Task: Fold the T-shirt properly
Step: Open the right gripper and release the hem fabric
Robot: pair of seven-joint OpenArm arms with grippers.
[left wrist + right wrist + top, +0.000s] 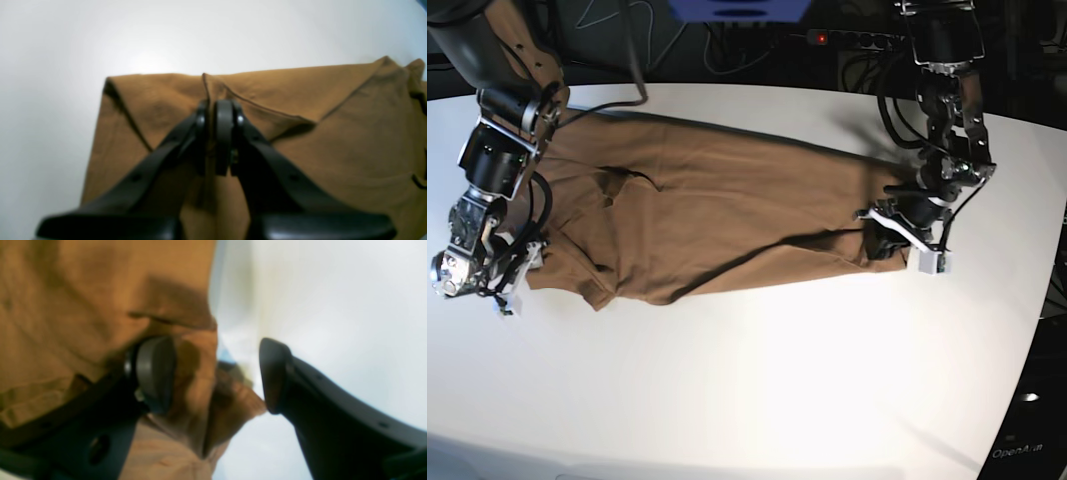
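The tan T-shirt (pixel 717 210) lies stretched out across the white table (pixel 777 380), doubled over lengthwise with one long fold running along it. My left gripper (pixel 885 236) is at the shirt's right end in the base view. In the left wrist view, this left gripper (pixel 210 113) is shut on a raised pinch of the T-shirt (pixel 350 133). My right gripper (pixel 527 262) is at the shirt's left end. In the right wrist view the right gripper (pixel 213 373) stands open, with a loose edge of the T-shirt (pixel 66 290) lying between its fingers (pixel 155 373).
Dark cables and a power strip (pixel 847 38) with a red light run behind the table's far edge. A blue object (pixel 737 8) sits at the top middle. The table's curved edge (pixel 1042 300) drops off at the right.
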